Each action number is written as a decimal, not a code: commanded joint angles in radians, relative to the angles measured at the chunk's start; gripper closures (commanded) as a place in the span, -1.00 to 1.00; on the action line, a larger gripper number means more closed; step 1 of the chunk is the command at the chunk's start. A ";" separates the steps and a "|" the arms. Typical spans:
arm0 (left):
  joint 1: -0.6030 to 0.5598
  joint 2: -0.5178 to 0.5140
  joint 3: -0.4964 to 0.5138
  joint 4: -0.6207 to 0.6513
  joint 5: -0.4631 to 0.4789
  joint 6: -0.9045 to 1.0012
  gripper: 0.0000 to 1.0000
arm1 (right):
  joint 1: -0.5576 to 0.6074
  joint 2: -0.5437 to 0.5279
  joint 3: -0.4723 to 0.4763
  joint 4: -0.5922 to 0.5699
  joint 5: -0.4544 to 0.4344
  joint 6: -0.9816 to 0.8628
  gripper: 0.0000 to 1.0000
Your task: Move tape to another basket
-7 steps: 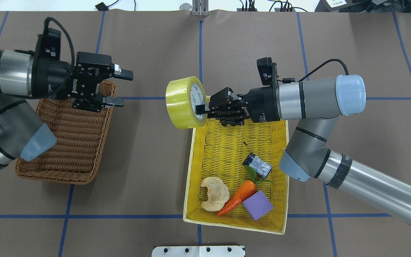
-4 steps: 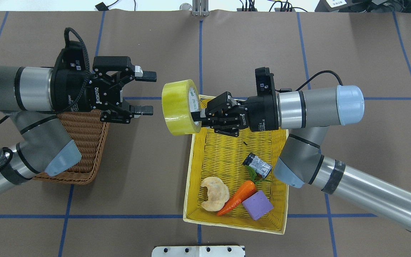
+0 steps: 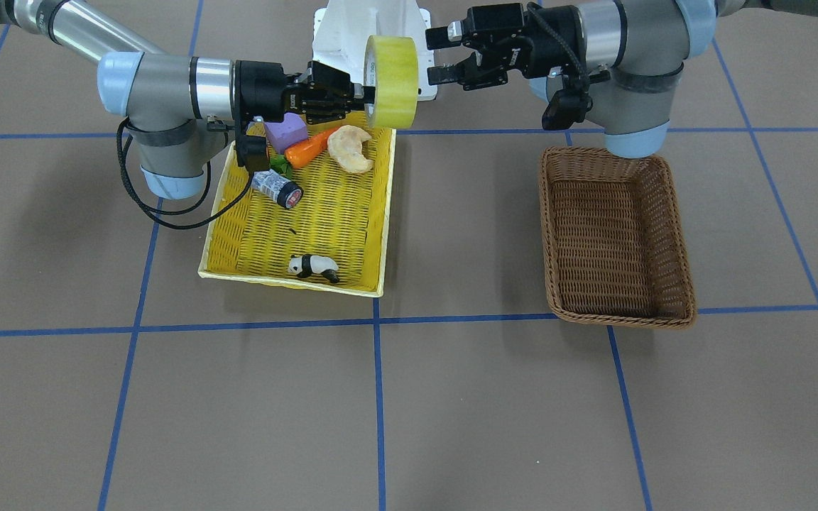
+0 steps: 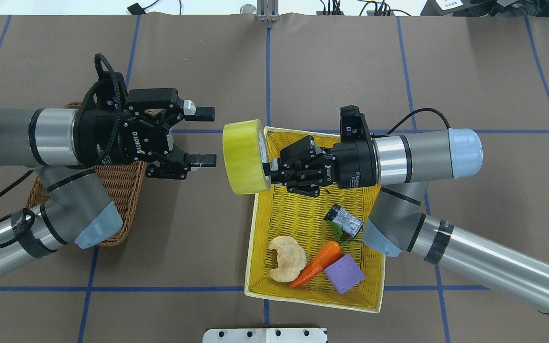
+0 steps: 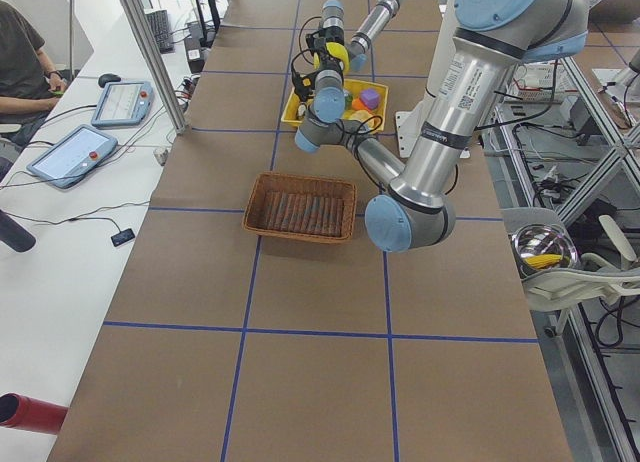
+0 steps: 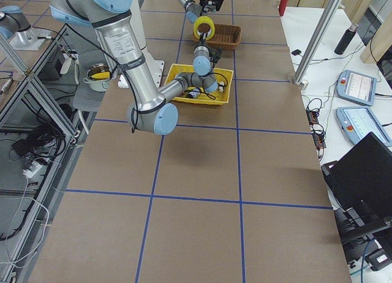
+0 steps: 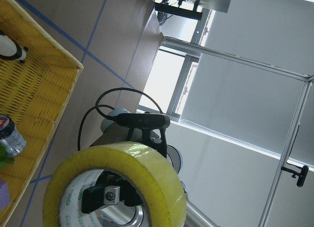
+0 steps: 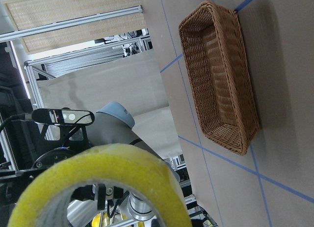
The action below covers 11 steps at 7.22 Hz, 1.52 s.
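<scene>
Right gripper (image 4: pixel 268 168) clamped on tape (image 4: pixel 242 157), held on edge in air over yellow basket (image 4: pixel 298 209) corner. Left gripper (image 4: pixel 207 136) wide open, facing it, just apart.

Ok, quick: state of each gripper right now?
Left gripper: open, empty, just short of the tape.
Right gripper: closed on the tape, holding it up by its edge.

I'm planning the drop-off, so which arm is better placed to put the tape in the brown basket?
Left, probably. The left gripper is open and faces the tape close by, and the brown basket lies on that arm's side. The right gripper holds the tape farther away.
</scene>
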 commanded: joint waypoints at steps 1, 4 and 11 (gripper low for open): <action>0.026 -0.004 0.004 -0.013 0.015 0.001 -0.83 | -0.024 0.009 -0.001 0.003 -0.034 0.004 1.00; 0.041 -0.010 0.006 -0.023 0.045 0.001 -0.49 | -0.041 0.010 -0.001 0.003 -0.039 0.004 1.00; 0.048 0.007 0.011 -0.077 0.069 0.007 1.00 | -0.039 0.006 0.019 0.006 -0.103 0.002 -0.99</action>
